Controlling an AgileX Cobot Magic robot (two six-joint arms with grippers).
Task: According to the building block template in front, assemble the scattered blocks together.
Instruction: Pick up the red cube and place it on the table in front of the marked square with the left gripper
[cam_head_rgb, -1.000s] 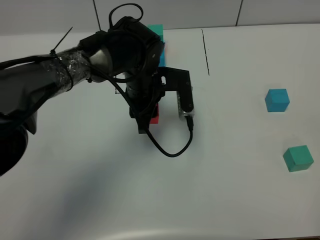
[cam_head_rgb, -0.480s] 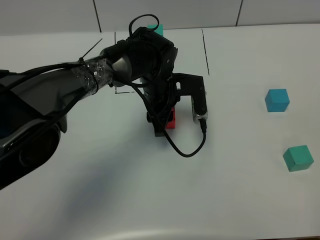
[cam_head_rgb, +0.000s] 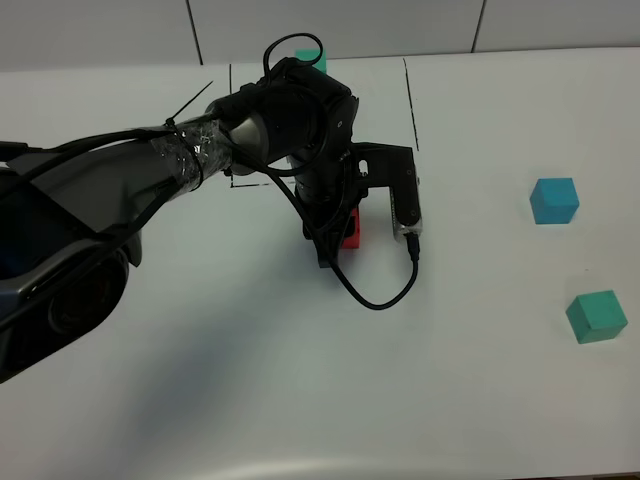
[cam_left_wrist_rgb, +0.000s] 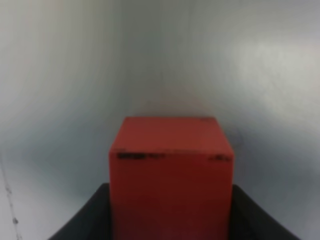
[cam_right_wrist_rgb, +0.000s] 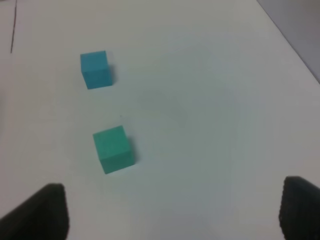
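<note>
Tabletop (cam_head_rgb: 200, 380): tool (cam_left_wrist_rgb: 170, 227) tight on red cube (cam_left_wrist_rgb: 171, 170)

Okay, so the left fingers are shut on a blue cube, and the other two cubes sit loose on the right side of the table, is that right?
Not quite. The left wrist view shows the left fingers shut on the red cube, not a blue one. The blue cube and green cube do sit loose on the right side of the table.

red cube (cam_left_wrist_rgb: 171, 175), blue cube (cam_head_rgb: 554, 200), teal-green cube (cam_head_rgb: 597, 316)
</note>
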